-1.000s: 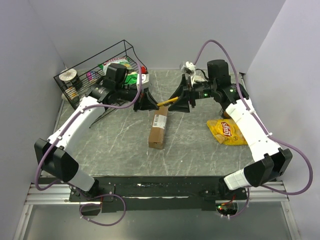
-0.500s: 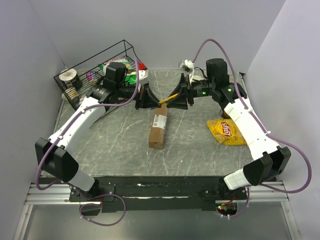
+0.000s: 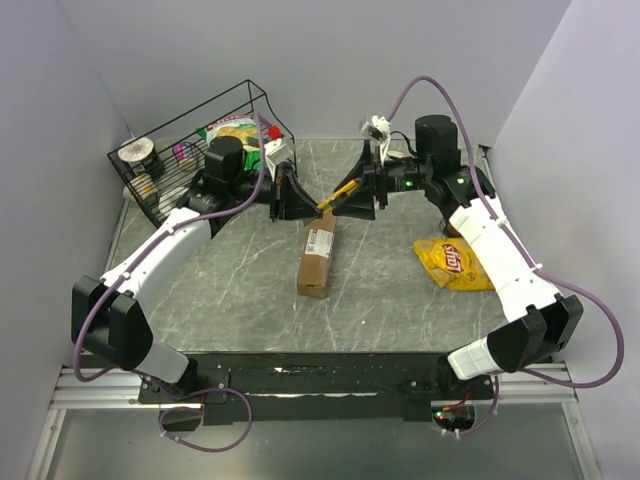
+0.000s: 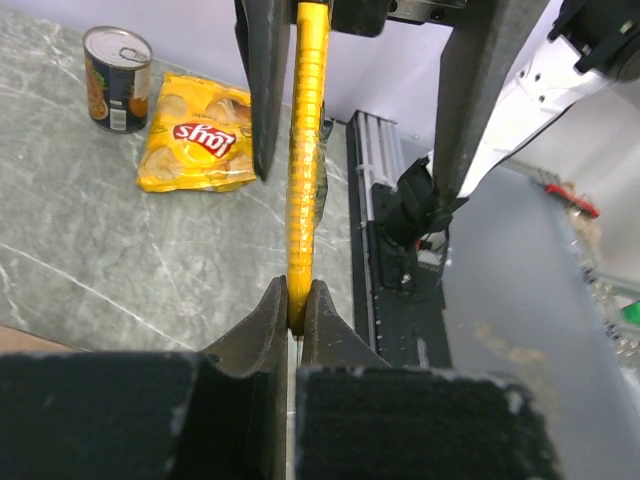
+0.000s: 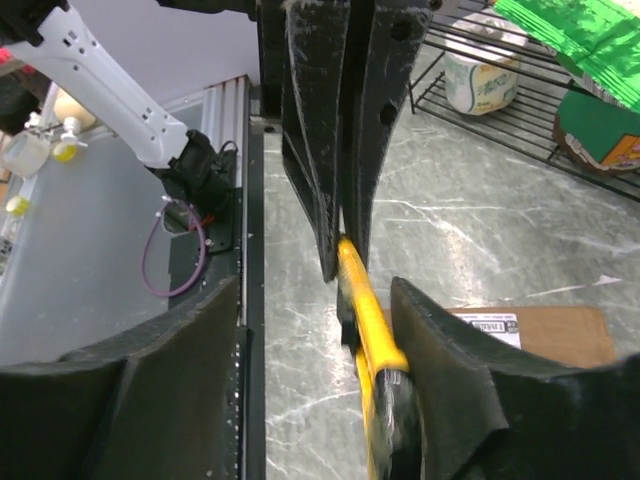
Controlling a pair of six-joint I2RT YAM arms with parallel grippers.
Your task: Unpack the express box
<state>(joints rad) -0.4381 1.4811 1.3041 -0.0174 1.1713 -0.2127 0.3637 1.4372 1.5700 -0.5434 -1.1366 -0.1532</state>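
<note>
Where things sat on the tabletop (image 3: 230, 290)
The express box (image 3: 318, 255) lay in the middle. A wire basket (image 3: 180, 121) stood at the far left corner. A chip bag (image 3: 455, 262) lay near the right edge, a can (image 4: 117, 65) just beside it. A long tool (image 3: 331, 203) hung over the box's far end.

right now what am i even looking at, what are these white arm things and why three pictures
These are two robot arms bolted to a table, each ending in a two-finger gripper. One picture looks down from above and behind them. The other two come from small cameras on the wrists, so each shows its own fingers up close. On the table lie a brown express box, a yellow chip bag, a tin can and a wire basket of groceries. The left gripper is shut on one end of a slim yellow tool. The right gripper stands open around its other end.
</note>
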